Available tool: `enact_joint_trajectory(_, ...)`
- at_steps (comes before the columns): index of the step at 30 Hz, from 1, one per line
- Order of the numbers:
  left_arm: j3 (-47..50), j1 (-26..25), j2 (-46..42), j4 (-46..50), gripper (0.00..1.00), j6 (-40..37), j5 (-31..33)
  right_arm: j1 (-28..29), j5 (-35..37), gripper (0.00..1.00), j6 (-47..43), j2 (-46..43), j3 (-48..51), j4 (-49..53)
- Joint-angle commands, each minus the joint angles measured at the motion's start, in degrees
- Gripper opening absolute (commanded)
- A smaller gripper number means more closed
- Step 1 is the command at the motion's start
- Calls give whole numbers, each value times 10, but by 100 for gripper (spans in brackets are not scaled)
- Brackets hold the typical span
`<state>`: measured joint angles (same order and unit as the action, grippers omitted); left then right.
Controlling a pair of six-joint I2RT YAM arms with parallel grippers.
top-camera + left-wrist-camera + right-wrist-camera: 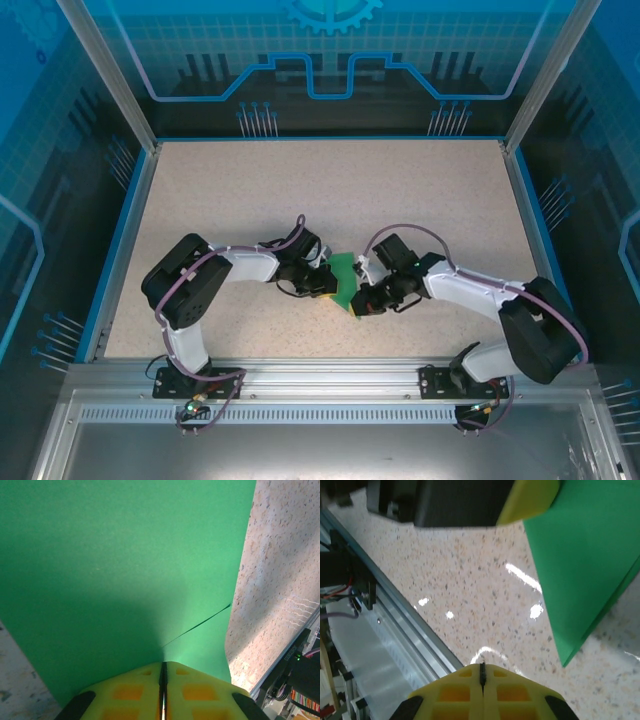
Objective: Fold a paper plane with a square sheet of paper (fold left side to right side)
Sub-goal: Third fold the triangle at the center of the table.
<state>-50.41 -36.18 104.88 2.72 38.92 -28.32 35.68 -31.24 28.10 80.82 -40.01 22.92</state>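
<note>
Looking down from above, we find one thin bright green sheet of paper (345,272) at the speckled beige bench (250,200), near the middle of its near edge. The left gripper (327,283) meets the sheet from its left side, and the right gripper (361,298) sits just beside its near right corner. Whether the sheet lies flat on the bench we cannot tell.

In the left wrist view, the two yellow fingers (200,690) are clenched on the sheet's edge. The green surface spreads out from the seam between them, and a thin dark line runs across it toward its right edge.

In the right wrist view, that gripper's own two yellow fingers are pressed flat against each other with nothing between them. The sheet lies ahead and to the right of them, apart, showing two layers along its lower edge. A yellow finger of the left gripper touches its upper corner.

We count one sheet, two grippers and four yellow fingers.
</note>
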Motion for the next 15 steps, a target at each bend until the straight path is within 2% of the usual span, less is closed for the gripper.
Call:
enact_joint_trajectory(1, 16, -3, 11, 55, 11, -6, 47, -7, 34, 0, 32, 46, -17, -22)
enact_joint_trajectory(8, 15, -4, 6, 50, 11, -6, 42, -6, 82, 0, 37, 132, -33, -18)
enact_joint_trajectory(15, 8, -20, -32, 61, 16, -9, 55, -7, 117, 0, 52, 155, 3, -17)
